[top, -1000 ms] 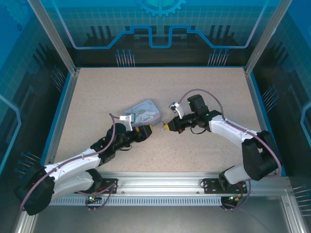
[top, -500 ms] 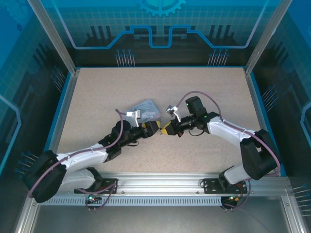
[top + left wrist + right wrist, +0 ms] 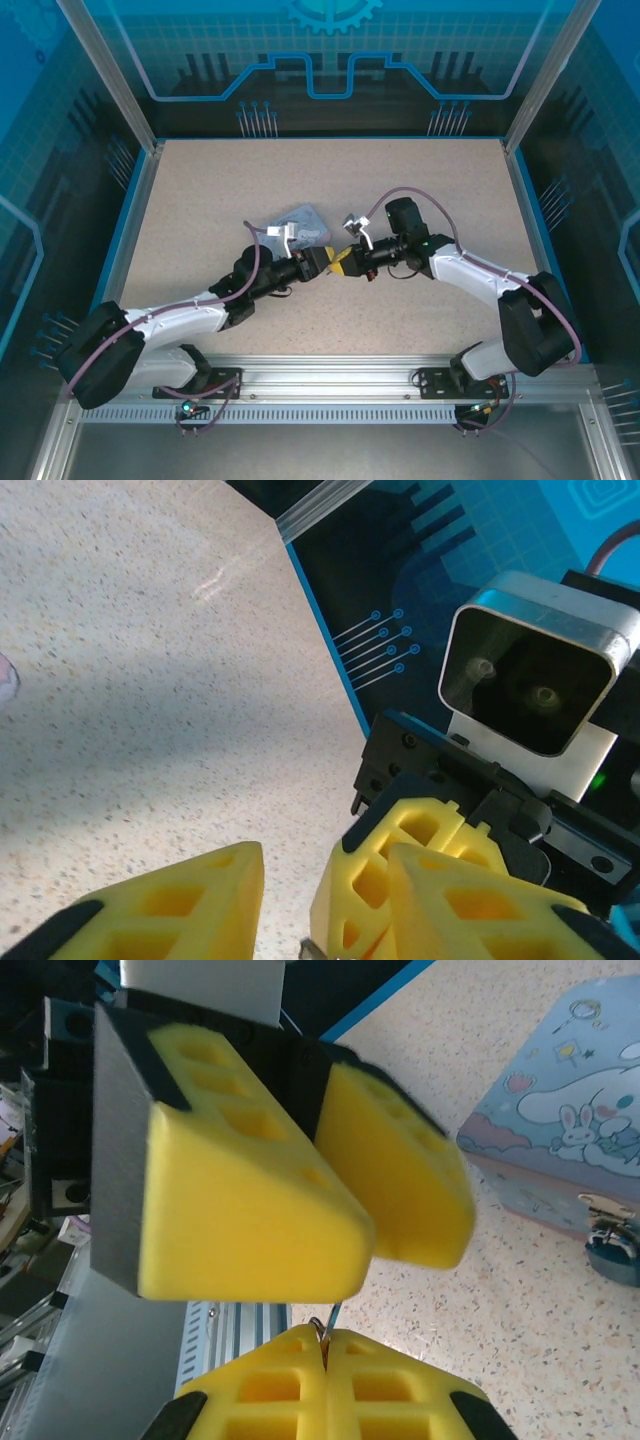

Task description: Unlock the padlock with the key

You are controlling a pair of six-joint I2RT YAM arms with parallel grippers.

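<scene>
My right gripper is shut on the key, a thin metal sliver poking up from between its yellow fingertips. My left gripper meets it tip to tip mid-table. Its yellow fingers hang just above the key, with the key's tip hidden behind them. In the left wrist view the left gripper has its jaws partly apart, with a metal bit of the key in the gap and the right gripper's fingers just behind. The padlock hangs at the front of the light-blue cartoon tin.
The tin lies just behind the two grippers, partly covered by the left wrist. The speckled table is ringed by a blue border and transparent walls. The right wrist camera faces the left one closely.
The left arm has swung right and forward until its fingertips meet the right gripper's. Its jaws have narrowed. The right gripper edged slightly left and stays shut on the key.
</scene>
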